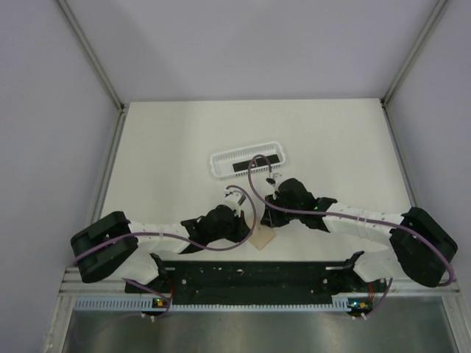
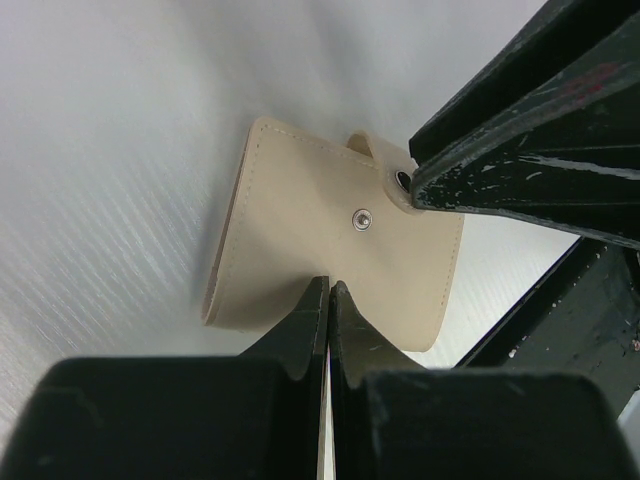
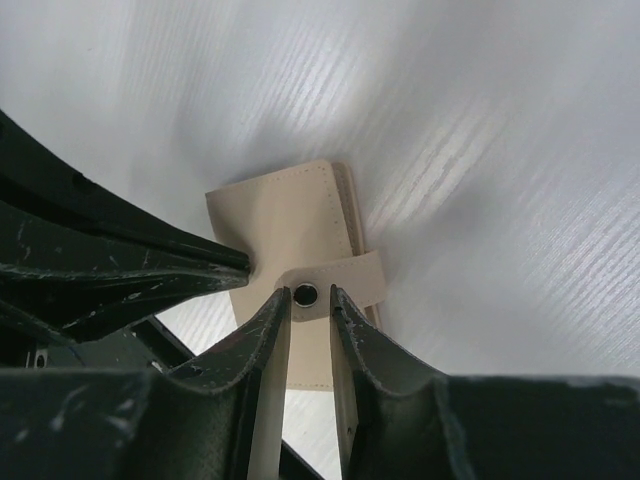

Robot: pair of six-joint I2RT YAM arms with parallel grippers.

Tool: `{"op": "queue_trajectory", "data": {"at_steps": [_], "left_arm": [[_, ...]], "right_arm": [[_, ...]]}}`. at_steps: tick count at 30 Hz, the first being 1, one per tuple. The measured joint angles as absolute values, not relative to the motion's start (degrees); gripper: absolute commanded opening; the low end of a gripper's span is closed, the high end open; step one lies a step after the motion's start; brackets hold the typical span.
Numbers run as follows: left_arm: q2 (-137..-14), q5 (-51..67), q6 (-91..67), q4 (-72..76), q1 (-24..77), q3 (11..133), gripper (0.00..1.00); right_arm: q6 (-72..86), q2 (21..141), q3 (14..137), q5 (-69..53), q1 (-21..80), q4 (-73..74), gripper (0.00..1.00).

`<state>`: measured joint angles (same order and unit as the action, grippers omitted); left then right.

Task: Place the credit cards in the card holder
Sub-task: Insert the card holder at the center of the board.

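**Desk:** Where does your card holder (image 2: pixel 300 230) sit?

**Caption writer:** Near the front middle of the white table (image 1: pixel 169 140), between your two grippers. It is a flat tan pouch, squarish and smooth like leather, with a stitched border and a small metal stud (image 2: pixel 362 219) on its face.

**Desk:** And your left gripper (image 2: pixel 328 290)?

**Caption writer:** Its black fingers are pressed together, tips on the pouch's near edge. Whether they nip a layer, you cannot tell.

**Desk:** Your right gripper (image 3: pixel 309 292)?

**Caption writer:** Its scuffed fingers stand narrowly parted on either side of the strap (image 3: pixel 355 275), at the end carrying a ringed snap. They do not pinch it.

**Desk:** The credit cards (image 1: pixel 257 163)?

**Caption writer:** A thin black strip lying flat in the long white slotted basket (image 1: pixel 221 168), further back on the table and apart from the pouch. Their number is not clear.
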<state>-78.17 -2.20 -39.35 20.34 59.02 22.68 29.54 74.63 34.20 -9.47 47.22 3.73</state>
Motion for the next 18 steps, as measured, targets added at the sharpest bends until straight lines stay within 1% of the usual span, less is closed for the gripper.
{"op": "queue_trajectory", "data": {"at_steps": [18], "left_arm": [[-78.17,-2.22,-39.35,20.32,59.02,22.68,0.0]], "right_arm": [[29.54,78.15,34.2,-9.63,46.94,0.12,0.23]]}}
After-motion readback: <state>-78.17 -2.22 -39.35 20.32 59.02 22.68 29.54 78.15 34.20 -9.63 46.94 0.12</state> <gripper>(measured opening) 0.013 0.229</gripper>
